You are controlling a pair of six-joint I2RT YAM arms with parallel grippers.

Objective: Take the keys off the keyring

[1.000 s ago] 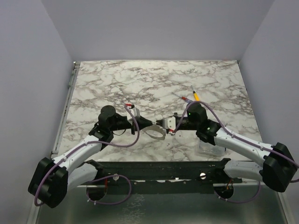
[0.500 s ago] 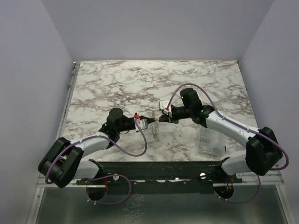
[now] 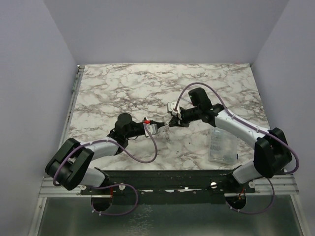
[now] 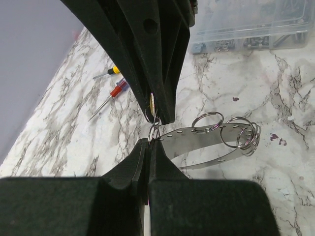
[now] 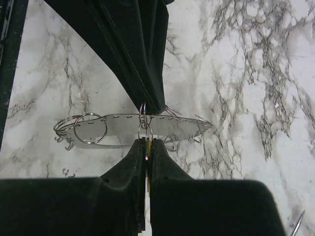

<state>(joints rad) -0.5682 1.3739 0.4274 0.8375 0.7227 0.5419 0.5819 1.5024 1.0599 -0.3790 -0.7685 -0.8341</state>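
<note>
you look down from high behind the table (image 3: 123, 83); both close wrist views face each other, sharing the keyring (image 4: 197, 142).

Plastic box (image 3: 222, 146) near right end effector (image 3: 169, 123)

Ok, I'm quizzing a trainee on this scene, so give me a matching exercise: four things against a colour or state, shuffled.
1 left gripper
2 plastic box
3 keyring
4 screwdriver next to the yellow-handled one

a clear, small parts inside
b grey perforated band
c shut, tip to tip with the right gripper
d red and blue handle

Pairs: 1-c, 2-a, 3-b, 4-d
</note>
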